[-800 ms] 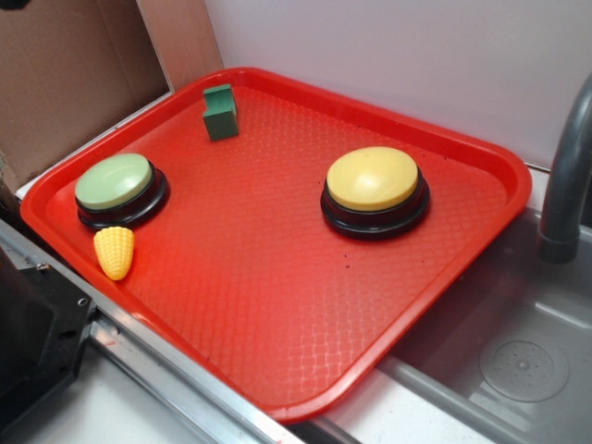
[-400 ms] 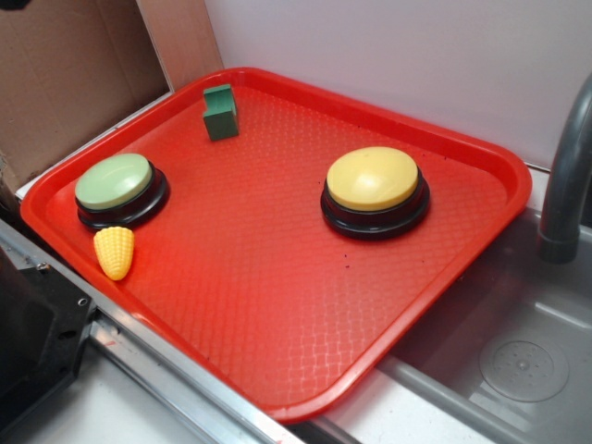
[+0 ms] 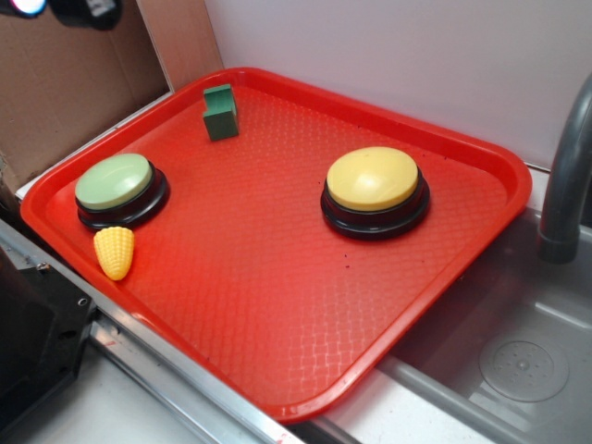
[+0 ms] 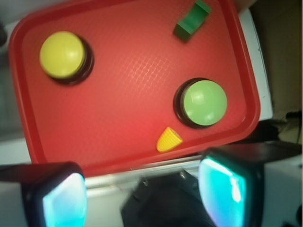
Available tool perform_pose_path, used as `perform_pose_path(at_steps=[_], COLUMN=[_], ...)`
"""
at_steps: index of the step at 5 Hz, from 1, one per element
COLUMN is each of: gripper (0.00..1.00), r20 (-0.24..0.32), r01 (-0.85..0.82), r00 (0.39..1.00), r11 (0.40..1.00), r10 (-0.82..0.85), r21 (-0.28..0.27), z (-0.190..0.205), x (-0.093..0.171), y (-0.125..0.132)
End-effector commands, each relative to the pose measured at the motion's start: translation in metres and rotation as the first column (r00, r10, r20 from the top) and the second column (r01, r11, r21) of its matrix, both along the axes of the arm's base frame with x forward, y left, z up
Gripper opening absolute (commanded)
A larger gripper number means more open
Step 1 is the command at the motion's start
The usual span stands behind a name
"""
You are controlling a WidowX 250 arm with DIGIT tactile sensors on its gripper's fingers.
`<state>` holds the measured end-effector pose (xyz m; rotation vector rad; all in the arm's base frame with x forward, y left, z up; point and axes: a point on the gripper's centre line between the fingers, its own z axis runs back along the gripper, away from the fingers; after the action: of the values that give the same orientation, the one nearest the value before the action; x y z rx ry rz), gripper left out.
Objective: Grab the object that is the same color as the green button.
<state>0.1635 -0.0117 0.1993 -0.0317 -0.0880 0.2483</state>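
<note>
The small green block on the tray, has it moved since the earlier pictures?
No. The green block sits at the same spot near the red tray's far rim, just as far from the green button as before.

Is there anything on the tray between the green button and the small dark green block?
No. In the exterior view, only bare red tray lies between the green button and the dark green block.

The claw (image 4: 142,196) has two black blocky fingers (image 4: 229,189) with glossy, pale turquoise inner pads.
</note>
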Motion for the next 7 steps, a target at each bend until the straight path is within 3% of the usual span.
perform_pose_path(at_steps=[1,2,3,4,7], gripper=[1.0,1.0,1.0,1.0,1.0], r20=[0.116,0.25,0.351,0.408,0.397], r01=[-0.369,-0.583,-0.708,-0.72,-0.734], r00=[0.922,0.777,0.645,0.607,0.625], r11=[0.929,0.81,0.703,0.689,0.679], r10=[0.369,0.577,0.679,0.682,0.673], r21=[-0.021,-0.056,-0.059,-0.08,0.003], z=[-0.036,-0.072,-0.09,-0.107,-0.153], x=[0.048,0.083,0.098,0.118,0.152], y=[0.036,0.072,0.091,0.101,0.118])
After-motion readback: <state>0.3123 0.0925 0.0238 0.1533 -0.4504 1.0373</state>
